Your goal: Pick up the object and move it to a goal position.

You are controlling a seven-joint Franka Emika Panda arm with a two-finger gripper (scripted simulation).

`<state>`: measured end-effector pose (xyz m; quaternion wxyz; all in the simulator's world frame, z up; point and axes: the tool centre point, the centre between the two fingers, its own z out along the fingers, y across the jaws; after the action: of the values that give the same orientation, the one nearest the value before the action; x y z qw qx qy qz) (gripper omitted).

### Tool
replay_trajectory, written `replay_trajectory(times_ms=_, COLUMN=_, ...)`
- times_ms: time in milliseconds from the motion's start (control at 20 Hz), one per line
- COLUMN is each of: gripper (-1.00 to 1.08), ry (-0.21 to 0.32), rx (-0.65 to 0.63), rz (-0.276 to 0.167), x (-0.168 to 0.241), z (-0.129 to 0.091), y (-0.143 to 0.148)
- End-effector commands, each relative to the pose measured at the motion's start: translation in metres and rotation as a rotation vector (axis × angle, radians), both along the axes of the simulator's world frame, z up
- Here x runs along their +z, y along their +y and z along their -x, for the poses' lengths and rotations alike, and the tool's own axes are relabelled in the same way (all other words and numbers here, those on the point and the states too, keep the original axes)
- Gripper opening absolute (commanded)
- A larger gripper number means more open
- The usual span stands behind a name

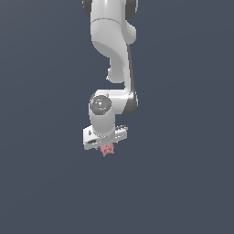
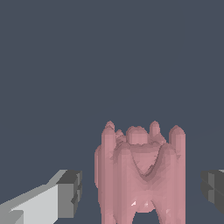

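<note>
the white gripper [image 1: 106, 145] hangs from the arm [image 1: 113, 50], pointing down. the pink knobbly object [image 1: 108, 149] sits just below its body, between the fingers. in the wrist view the object [image 2: 140, 175] stands between the dark pads [image 2: 70, 193], a gap on each side, so the fingers are spread and not touching it. no writing is readable anywhere.

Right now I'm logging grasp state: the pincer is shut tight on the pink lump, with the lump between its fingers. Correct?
Not quite. The wrist view shows the pink lump between the fingers, but the pincer is open, with gaps on both sides.
</note>
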<state>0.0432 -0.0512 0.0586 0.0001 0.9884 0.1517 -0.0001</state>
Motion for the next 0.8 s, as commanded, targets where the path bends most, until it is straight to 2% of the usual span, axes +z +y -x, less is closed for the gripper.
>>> replay_trajectory(times_ms=0, gripper=1.00, ry=0.000, rx=0.001, rz=0.000, x=-0.0117, z=0.0004, y=-0.0001)
replay_trajectory(times_ms=300, gripper=1.00, ry=0.000, rx=0.002, rz=0.000, x=-0.0192, z=-0.0011, y=0.0000)
replay_trajectory(times_ms=350, gripper=-1.00, ry=0.000, rx=0.002, rz=0.000, x=-0.0192, z=-0.0011, y=0.0000)
replay_trajectory(times_ms=750, gripper=-1.00, ry=0.000, rx=0.002, rz=0.000, x=-0.0192, z=-0.0011, y=0.0000)
